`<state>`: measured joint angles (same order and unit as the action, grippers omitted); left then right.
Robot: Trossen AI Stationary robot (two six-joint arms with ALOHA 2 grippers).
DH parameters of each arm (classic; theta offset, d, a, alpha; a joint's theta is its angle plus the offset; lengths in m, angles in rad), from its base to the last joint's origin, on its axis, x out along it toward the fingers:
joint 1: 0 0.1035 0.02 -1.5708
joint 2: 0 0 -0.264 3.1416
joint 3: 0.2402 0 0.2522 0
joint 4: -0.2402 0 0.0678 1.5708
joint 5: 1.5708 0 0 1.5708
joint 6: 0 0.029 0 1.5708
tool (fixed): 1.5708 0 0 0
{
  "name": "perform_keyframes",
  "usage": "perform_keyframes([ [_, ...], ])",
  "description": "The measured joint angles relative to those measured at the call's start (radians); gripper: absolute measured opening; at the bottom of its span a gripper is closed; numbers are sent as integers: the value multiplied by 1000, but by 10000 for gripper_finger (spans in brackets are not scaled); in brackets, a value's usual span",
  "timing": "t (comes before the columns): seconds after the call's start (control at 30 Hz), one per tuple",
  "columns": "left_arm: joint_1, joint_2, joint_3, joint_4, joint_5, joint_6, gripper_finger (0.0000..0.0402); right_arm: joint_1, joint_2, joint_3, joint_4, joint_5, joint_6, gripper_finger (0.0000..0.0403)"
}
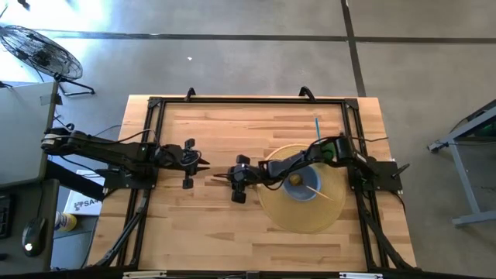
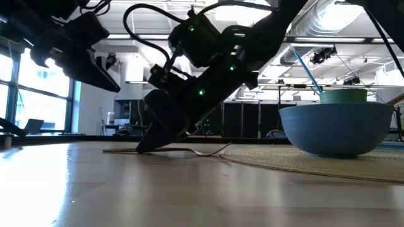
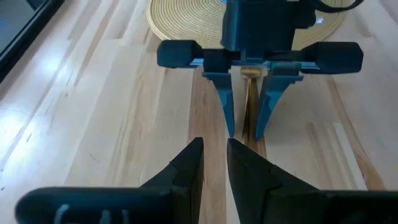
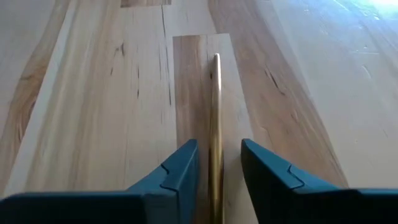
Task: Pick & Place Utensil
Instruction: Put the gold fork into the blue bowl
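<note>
Utensil (image 4: 215, 124): slim gold-coloured handle, flat on the wooden surface (image 1: 201, 225), lying lengthwise between the fingers of the right tool; head end hidden in the right wrist view; a thin curved end seen in the low view (image 2: 205, 151) by the mat edge, type not clear.
Right tool (image 4: 217, 163): down at mid-surface, tilted steeply, tips at the wood; fingers narrowly apart, one on each side of the handle, not clamped on it; contact with the handle not clear.
Right arm: reaching from the right side across the mat and bowl.
Left tool (image 3: 214, 163): hovering above the wood just left of the right tool, facing it tip to tip; fingers nearly closed, a thin gap between them, holding nothing.
Left arm: stretched in from the left edge.
Woven mat (image 1: 310, 213): round, straw-coloured, right half of the surface.
Blue bowl (image 2: 338, 126): on the mat, upright.
Green cup (image 2: 344, 96): behind the bowl, blue straw (image 2: 307, 70) slanting out of it.
Fan (image 1: 39, 50): on the floor, beyond the upper-left corner of the surface.
</note>
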<state>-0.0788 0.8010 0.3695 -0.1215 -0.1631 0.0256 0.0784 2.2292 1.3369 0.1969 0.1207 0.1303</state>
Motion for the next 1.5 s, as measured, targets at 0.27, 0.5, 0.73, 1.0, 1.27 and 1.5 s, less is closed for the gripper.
perform_keyframes([
  [0.27,0,0,0,0,-4,-4,66,-2,0,0,-35,2,0,67],
  [0.5,0,0,0,8,-5,-4,66,-1,0,0,-44,14,0,18],
  [0.73,0,0,0,9,-6,-5,66,8,0,-3,-13,45,26,16],
  [1.0,0,0,1,7,-6,-8,66,69,-75,-9,-28,251,68,15],
  [1.27,0,0,1,7,-6,-11,66,154,-222,-6,-177,515,125,15],
  [1.5,0,0,1,7,-6,-13,66,238,-440,-182,-232,722,246,16],
])
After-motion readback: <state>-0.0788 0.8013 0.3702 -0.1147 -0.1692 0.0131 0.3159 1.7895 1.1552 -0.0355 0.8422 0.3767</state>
